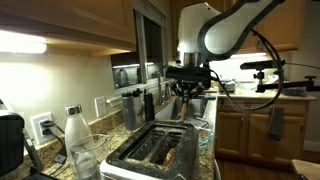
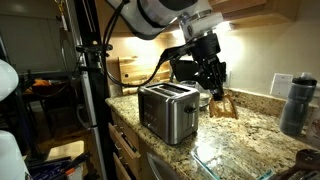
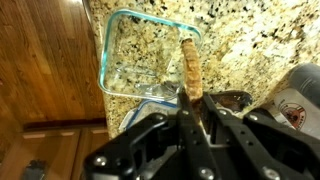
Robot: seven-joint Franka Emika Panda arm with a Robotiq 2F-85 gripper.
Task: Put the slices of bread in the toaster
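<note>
The silver toaster stands on the granite counter, its long dark slots facing up. Something brown shows in one slot. My gripper hangs beyond the toaster's far end, above the counter. It is shut on a slice of bread, which hangs below the fingers. In the wrist view the gripper pinches that slice of bread edge-on, over a clear glass dish and not over the slots.
A clear glass dish lies on the granite counter just under the held slice. A clear bottle with a silver cap stands beside the toaster. A dark bottle stands by the wall. Wooden cabinets drop below the counter edge.
</note>
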